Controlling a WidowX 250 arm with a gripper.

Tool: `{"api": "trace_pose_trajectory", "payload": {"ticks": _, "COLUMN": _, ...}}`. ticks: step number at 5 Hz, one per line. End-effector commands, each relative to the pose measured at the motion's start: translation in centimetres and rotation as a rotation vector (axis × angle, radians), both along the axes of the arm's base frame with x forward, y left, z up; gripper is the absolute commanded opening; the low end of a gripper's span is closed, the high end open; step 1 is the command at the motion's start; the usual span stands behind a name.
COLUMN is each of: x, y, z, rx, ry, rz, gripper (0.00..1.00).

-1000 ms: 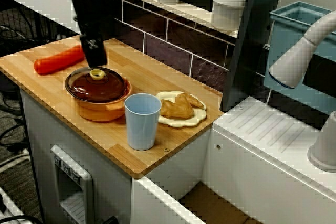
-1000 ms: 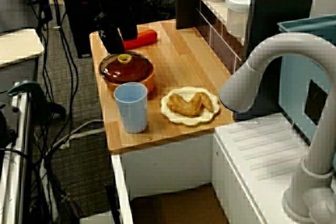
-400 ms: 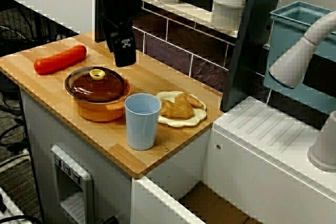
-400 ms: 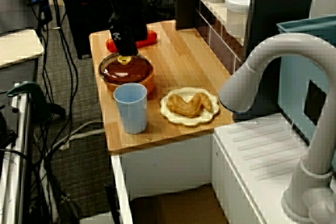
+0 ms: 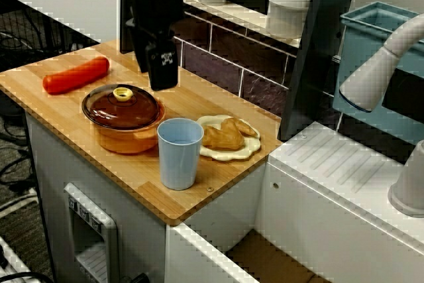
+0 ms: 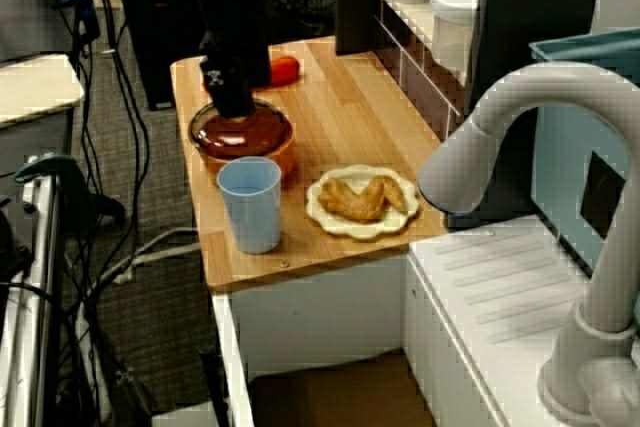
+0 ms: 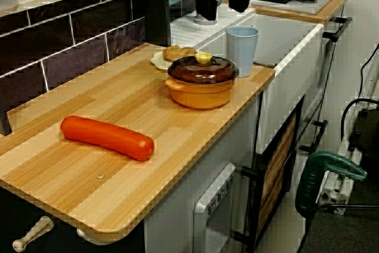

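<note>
Gripper [image 7: 223, 10], black fingers [image 7: 206, 1] spread and empty, hangs above the round orange pot with brown glass lid [image 7: 201, 92]; a light-blue plastic cup [image 7: 242, 51] stands just beside it.

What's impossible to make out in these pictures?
Pot contents: the lid covers them in every view.
Sausage: mostly behind the arm in the view from the sink end.
Hand: upper part cut by the top edge in the low side view.

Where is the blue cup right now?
In the front view the cup stands near the front edge of the counter, right of the pot, the plate behind it.
</note>
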State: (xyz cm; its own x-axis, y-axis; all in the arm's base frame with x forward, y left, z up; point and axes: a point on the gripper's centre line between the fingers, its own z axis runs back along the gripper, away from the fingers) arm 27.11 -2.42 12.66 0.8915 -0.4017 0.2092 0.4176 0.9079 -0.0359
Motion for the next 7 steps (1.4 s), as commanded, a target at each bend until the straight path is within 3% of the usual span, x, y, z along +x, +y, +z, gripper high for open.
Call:
{"api": "trace_pose_trajectory", "payload": {"ticks": 1, "x": -0.1, "y": -1.3, "z": -0.4, "rx": -0.008, "ry": -0.06, "rz": 0.062, "gripper": 1.0}}
{"api": "trace_pose_trajectory", "payload": {"ticks": 5, "x": -0.1, "y": -3.0, "z": -3.1, "rx": 0.027, "ry": -0.059, "rz": 0.078, "gripper": 1.0}}
{"api": "trace_pose_trajectory", "payload": {"ticks": 7, "x": 0.0, "y": -2.7, "z": -3.7, "rx": 0.041, "ry": -0.031, "rz": 0.053, "gripper": 1.0}}
